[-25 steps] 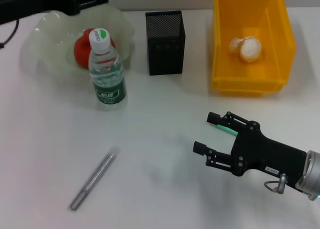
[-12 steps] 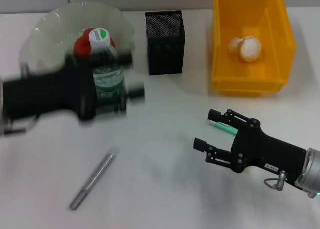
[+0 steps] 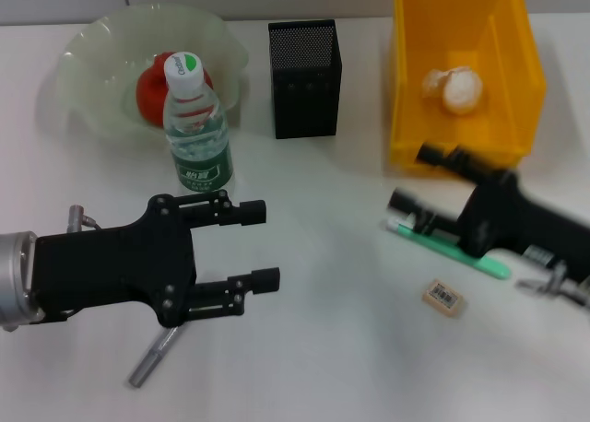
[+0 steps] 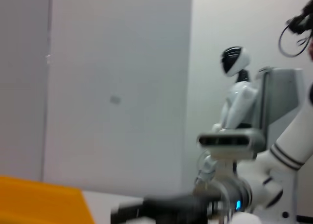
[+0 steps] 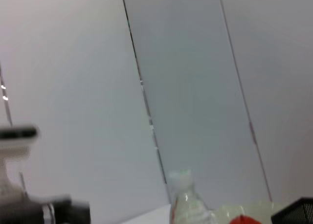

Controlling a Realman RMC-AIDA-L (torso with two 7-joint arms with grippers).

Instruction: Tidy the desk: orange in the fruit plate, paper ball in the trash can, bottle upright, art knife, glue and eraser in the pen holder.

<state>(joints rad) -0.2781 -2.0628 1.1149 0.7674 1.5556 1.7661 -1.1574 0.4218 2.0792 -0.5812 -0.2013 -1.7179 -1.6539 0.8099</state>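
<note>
Bright, even light from above me; shadows on the desk (image 3: 313,284) are soft. My right gripper (image 3: 417,178) smears with motion blur; both wrist views look soft.

We see a yellow bin (image 3: 461,118), black mesh pen holder (image 3: 304,67), pale green plate (image 3: 92,63), red-orange fruit (image 3: 149,92), white-capped bottle (image 3: 195,132), white tabletop (image 3: 323,348).

A robotics lab or test room is being shown. A plain white desk (image 3: 313,284) is being used as the work surface, backed by bare grey wall panels (image 4: 117,87). In the left wrist view a white humanoid robot (image 4: 234,101) with a dark visor is being seen standing beyond the desk. Staged props are being laid out: a yellow plastic bin (image 3: 458,141) and a black mesh pen holder (image 3: 304,79).
</note>
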